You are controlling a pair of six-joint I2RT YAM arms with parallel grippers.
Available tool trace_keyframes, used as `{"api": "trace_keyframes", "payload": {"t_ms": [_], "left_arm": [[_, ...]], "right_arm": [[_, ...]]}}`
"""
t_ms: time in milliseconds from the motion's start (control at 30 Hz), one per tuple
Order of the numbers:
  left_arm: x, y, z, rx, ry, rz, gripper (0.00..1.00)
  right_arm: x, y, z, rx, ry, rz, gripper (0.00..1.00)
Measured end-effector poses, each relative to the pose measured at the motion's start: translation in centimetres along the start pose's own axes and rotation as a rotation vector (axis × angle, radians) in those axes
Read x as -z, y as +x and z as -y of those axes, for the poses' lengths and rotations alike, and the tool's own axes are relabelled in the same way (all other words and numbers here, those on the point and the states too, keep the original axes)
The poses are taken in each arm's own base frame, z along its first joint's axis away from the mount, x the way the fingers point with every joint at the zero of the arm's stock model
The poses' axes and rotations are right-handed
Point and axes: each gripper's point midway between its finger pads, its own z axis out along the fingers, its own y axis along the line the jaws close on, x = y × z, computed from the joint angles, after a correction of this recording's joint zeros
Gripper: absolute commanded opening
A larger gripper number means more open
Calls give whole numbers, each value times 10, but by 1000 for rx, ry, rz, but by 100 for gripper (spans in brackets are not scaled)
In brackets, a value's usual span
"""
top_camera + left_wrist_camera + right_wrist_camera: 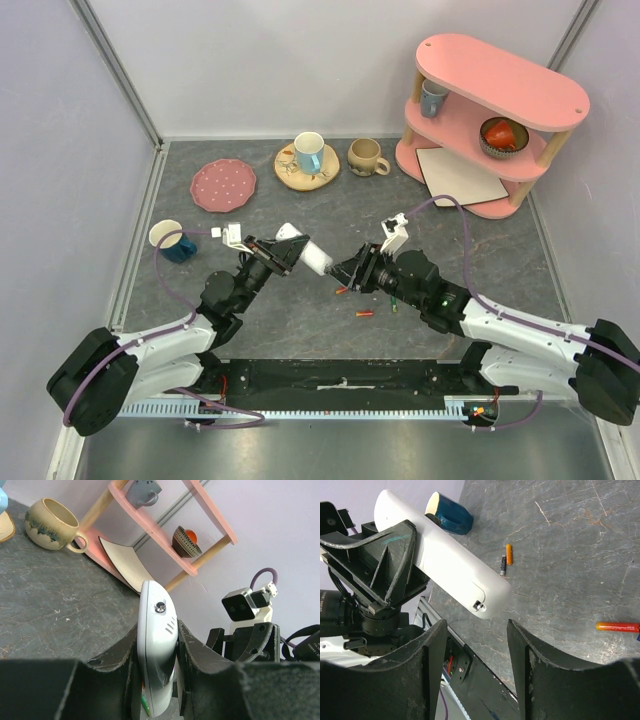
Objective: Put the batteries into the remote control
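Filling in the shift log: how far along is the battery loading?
Done: the left gripper is clamped on the remote control, holding it off the table. In hand: the right gripper is open and empty, facing the remote's end. Left: all the loading. An orange battery, a darker one beside it and a red-orange battery lie on the table.

robot lab, boxed test cell. plain pale walls [250, 60] on three sides, metal frame rails [115, 70] running up corners. dark stone-look table [330, 215] fills floor of cell. two arms bolted side by side at near edge: left arm [165, 350], right arm [520, 325]. purple cables [470, 255] loose along arms, slotted cable duct [340, 411] at front. small camera [242, 606] mounted on wrist. household bits laid out like props: pink shelf [500, 75], mug [367, 156], dotted plate [223, 185].
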Motion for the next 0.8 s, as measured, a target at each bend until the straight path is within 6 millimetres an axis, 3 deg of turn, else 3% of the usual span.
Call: {"api": "trace_keyframes", "payload": {"t_ms": [533,633,800], "left_arm": [[2,3,-3,-27,-24,-7,2],[2,4,-5,-38,-34,-9,2],[3,4,-8,-49,-55,-7,2]], "right_arm": [[-18,2,-5,-46,-23,1,56],[-21,3,-4,-55,-25,0,70],[-21,2,-9,-69,-44,2,78]]}}
